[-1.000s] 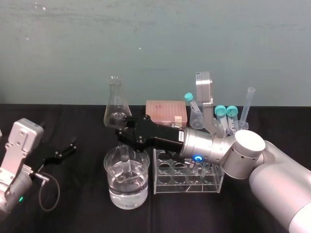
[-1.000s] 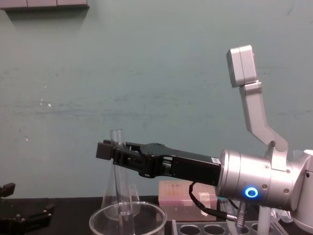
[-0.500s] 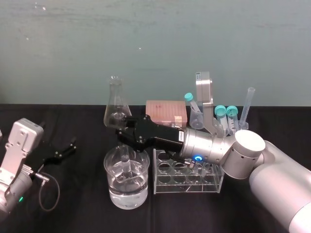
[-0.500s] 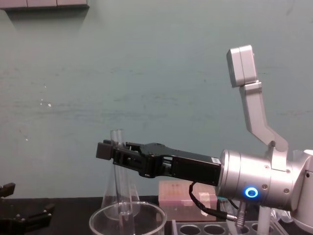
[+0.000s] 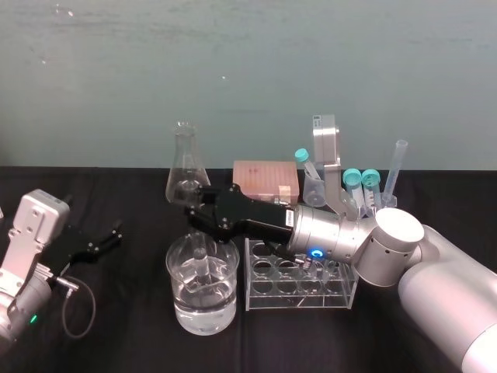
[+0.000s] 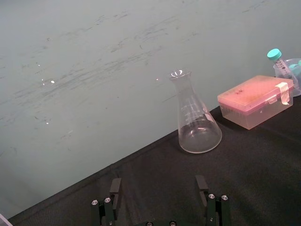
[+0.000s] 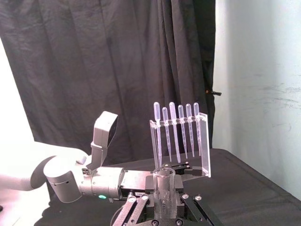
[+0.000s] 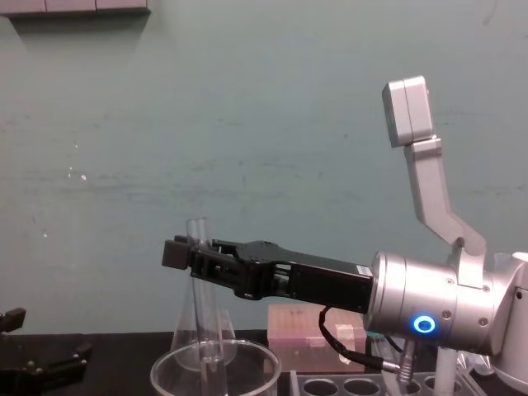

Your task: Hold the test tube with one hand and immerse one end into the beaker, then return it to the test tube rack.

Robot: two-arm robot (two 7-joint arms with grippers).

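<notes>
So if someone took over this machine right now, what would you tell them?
Right gripper: shut on the test tube, held upright over the beaker.
Left gripper: open, parked low at the left.
Done: tube's lower end is down inside the beaker, seemingly in the liquid.
Left: lift it out and put it in the test tube rack beside the beaker.

Black cloth covers the table (image 5: 116, 311) from edge to edge across the lower half of the head view. Lower centre, the beaker (image 5: 203, 291) sits on it, water inside. Just to its right stands the rack (image 5: 301, 286), holes up. Back at mid-frame, the flask (image 5: 185, 167) stands upright by the wall, and the pink box (image 5: 264, 177) lies right of it. A pipette stand (image 7: 181, 141) sits on the cloth too.
</notes>
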